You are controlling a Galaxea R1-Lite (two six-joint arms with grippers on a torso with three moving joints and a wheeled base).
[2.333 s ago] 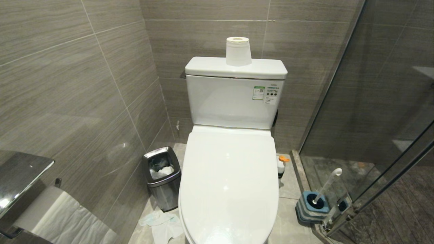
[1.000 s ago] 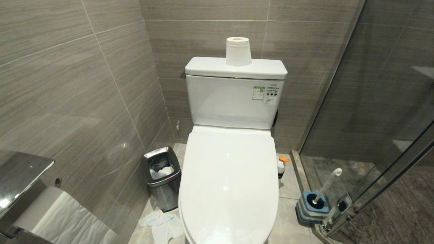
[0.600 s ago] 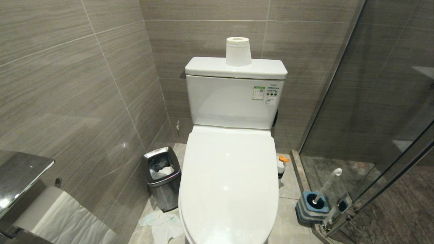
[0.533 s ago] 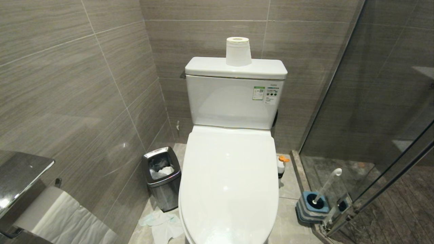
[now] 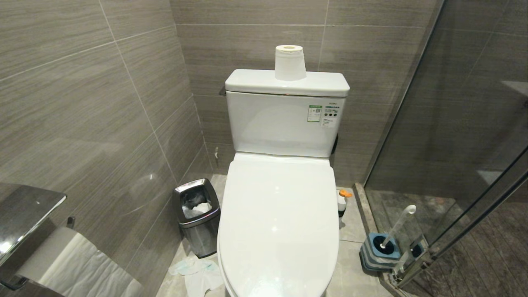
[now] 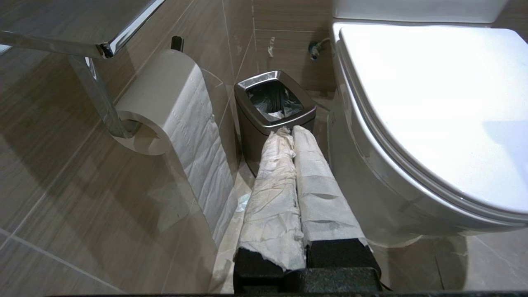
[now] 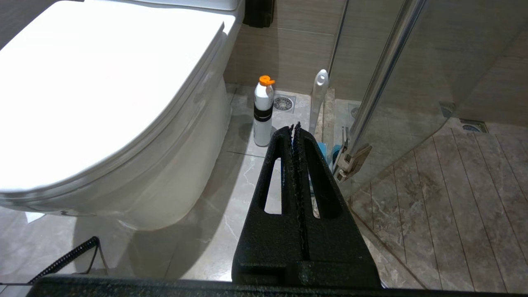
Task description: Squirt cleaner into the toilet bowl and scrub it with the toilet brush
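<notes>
The white toilet bowl (image 5: 280, 222) stands in the middle with its lid down, so the basin is hidden. The cleaner (image 5: 342, 202), a white bottle with an orange cap, stands on the floor right of the toilet. The toilet brush (image 5: 398, 225) leans in its blue-and-grey holder (image 5: 381, 251) by the glass door. Neither arm shows in the head view. My left gripper (image 6: 288, 131) is shut and empty, its fingers wrapped in white paper, low beside the toilet (image 6: 433, 103). My right gripper (image 7: 294, 126) is shut and empty, short of the cleaner (image 7: 262, 111) and the brush handle (image 7: 318, 97).
A steel bin (image 5: 197, 214) stands left of the toilet, with crumpled tissue (image 5: 198, 274) on the floor beside it. A paper roll (image 5: 290, 62) sits on the tank. A wall paper holder (image 5: 62, 260) juts out near left. The glass shower door (image 5: 453, 123) closes the right.
</notes>
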